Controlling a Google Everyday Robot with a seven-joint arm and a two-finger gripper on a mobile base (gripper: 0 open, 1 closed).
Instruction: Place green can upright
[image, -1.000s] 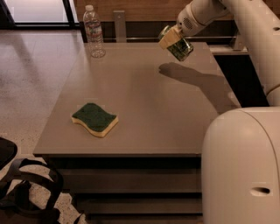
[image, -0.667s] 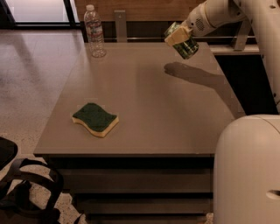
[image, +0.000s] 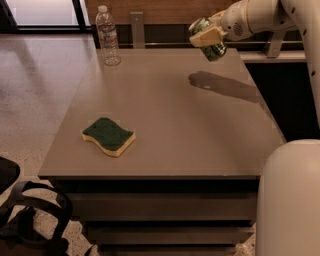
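The green can (image: 216, 49), dark green with a silver end, is held tilted in the air above the far right part of the grey table (image: 170, 115). My gripper (image: 206, 36) is shut on the can, its cream fingers (image: 205, 37) clamped across the can's body. The white arm reaches in from the upper right. The can's shadow (image: 210, 81) falls on the tabletop below it.
A clear plastic water bottle (image: 108, 36) stands upright at the table's far left corner. A green-topped yellow sponge (image: 109, 136) lies near the front left. A black chair (image: 30, 215) sits at the lower left. My white base (image: 290, 200) fills the lower right.
The arm has shifted a little with the can still held, and the can sits slightly higher and further right over the table's far right part.
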